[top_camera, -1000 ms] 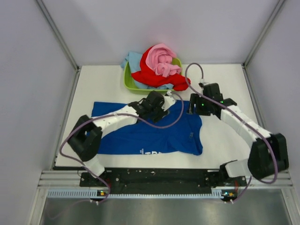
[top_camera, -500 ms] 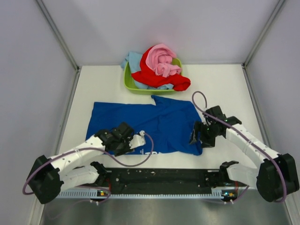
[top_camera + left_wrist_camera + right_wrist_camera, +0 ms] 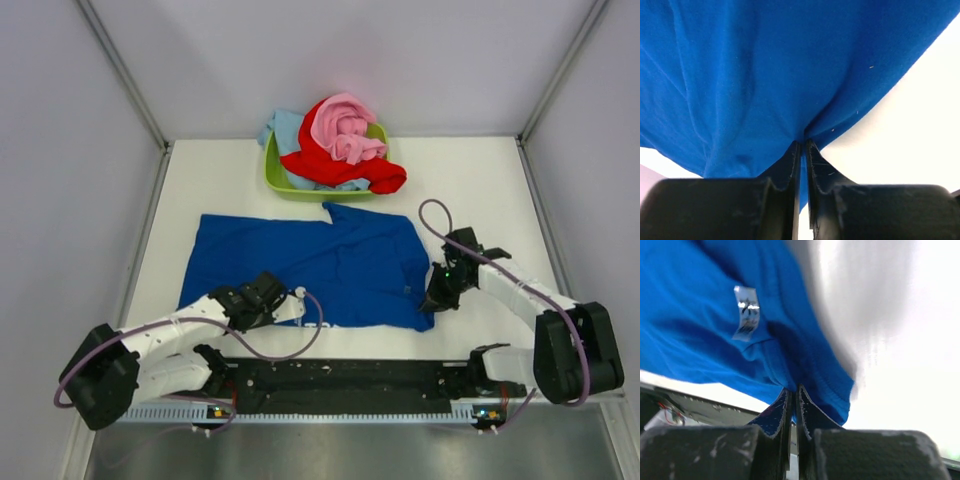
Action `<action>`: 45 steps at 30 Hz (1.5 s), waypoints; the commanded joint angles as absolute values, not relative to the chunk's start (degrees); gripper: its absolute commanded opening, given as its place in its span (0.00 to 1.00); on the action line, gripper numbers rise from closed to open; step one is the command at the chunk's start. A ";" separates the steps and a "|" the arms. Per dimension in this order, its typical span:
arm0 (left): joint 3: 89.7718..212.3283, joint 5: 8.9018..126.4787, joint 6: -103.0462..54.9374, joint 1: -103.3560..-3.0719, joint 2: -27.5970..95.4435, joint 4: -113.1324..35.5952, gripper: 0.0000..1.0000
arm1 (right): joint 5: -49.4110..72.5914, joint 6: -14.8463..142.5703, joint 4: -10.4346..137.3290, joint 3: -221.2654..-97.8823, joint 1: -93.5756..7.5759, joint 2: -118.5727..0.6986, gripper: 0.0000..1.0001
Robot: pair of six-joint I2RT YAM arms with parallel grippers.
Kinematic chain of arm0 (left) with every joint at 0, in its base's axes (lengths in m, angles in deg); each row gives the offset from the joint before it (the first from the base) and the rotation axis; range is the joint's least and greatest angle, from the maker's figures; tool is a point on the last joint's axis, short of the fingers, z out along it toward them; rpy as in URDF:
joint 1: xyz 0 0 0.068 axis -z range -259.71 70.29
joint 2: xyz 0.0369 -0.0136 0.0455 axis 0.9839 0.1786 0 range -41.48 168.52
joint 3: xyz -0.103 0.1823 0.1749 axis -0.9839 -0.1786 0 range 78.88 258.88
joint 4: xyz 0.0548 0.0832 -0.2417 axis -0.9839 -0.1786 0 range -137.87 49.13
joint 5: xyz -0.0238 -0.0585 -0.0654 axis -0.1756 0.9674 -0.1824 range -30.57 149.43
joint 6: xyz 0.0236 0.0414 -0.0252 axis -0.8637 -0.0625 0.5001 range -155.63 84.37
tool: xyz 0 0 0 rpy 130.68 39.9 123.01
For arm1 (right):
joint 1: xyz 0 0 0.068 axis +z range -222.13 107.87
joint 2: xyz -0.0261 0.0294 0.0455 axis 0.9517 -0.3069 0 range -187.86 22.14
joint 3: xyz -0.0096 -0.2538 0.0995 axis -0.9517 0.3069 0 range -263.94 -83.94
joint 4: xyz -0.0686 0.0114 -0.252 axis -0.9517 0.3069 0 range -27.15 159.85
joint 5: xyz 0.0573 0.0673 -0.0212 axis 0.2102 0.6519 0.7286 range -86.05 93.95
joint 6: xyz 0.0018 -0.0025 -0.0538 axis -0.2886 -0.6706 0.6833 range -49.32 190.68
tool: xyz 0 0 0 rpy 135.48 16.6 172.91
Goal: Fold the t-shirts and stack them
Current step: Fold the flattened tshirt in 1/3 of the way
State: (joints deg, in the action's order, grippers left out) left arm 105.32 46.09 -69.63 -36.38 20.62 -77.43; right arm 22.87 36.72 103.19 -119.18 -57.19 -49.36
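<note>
The left gripper (image 3: 802, 145) and right gripper (image 3: 793, 389) each pinch the blue shirt (image 3: 340, 265). Far beyond them, the green tub (image 3: 272, 176) holds a red shirt (image 3: 335, 168), pink shirt (image 3: 342, 128) and light blue shirt (image 3: 284, 127).

You are pinching with both grippers, both arms reaching low and forward.
Your left arm (image 3: 150, 338) is swinging out wide to the left from its base and angling back inward, forearm lying nearly flat. The left gripper (image 3: 802, 143) is pressing its fingers (image 3: 790, 167) together on a gathered fold of the blue t-shirt (image 3: 765, 65). Your right arm (image 3: 520, 293) is bowing out to the right, elbow raised, and reaching back in with the wrist tipping down. The right gripper (image 3: 795, 388) is clamping its fingers (image 3: 810, 412) tight on the shirt's hem at its near right corner.
</note>
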 commanded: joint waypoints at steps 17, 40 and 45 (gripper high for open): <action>107.42 48.96 -72.29 -36.65 15.56 -87.09 0.45 | 12.57 38.52 113.20 -130.34 -64.92 -51.00 0.61; 124.86 52.40 -69.91 -92.54 39.99 -84.29 0.49 | 16.16 31.74 108.38 -120.15 -65.97 -51.86 0.00; 119.32 48.27 -72.02 -92.98 40.25 -82.09 0.48 | 17.66 31.39 109.78 -119.19 -68.96 -52.21 0.00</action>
State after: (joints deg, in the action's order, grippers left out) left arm 122.54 50.54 -69.46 -92.82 40.40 -83.68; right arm 16.59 31.87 109.18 -119.58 -66.45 -53.54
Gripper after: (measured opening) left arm 0.491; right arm 0.010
